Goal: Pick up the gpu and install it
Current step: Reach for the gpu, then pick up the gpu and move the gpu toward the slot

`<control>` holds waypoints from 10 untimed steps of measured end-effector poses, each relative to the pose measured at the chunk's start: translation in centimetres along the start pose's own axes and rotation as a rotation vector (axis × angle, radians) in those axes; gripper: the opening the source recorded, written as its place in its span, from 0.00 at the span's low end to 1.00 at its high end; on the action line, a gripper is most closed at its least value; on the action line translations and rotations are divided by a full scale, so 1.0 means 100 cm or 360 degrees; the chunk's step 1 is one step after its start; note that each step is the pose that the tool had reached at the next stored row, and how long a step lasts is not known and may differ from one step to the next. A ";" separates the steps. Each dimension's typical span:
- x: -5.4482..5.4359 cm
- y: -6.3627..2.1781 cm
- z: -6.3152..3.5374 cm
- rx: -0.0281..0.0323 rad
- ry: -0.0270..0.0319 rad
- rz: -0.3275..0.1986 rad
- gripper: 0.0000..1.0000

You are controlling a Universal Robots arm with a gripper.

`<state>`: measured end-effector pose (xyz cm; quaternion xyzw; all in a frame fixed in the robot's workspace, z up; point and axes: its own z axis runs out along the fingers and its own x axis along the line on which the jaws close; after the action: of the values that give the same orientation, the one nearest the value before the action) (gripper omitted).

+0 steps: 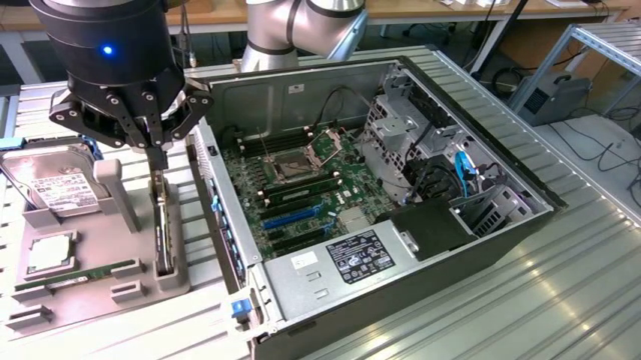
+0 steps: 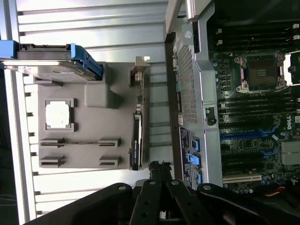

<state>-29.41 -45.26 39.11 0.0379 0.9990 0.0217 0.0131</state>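
1. The gpu (image 1: 161,229) stands on edge in a slot of the grey holder tray (image 1: 95,244). It is found in the lower left of the exterior view, just beside the open computer case (image 1: 401,296).
2. The gripper (image 1: 156,166) is poised over the card's upper end in that view. Its fingers are pressed together and nothing is held between them.
3. The card is judged light and stiff, yet fragile. The fan face and the soldered parts should be spared any pressure.
4. A hold is best taken across the bare top edge, with the two flat faces pinched.
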 end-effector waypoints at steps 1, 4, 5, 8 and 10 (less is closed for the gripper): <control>0.000 0.0000 0.0000 0.00000 0.00000 0.0000 0.11; 0.000 0.0000 0.0000 0.00000 0.00000 0.0000 0.11; 0.000 0.0000 0.0000 -0.00001 0.00000 0.0000 0.11; 0.000 0.0000 0.0000 0.00000 0.00000 0.0000 0.11; 0.000 0.0000 0.0000 0.00000 0.00000 0.0000 0.17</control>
<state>-29.41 -45.26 39.11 0.0379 0.9990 0.0217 0.0131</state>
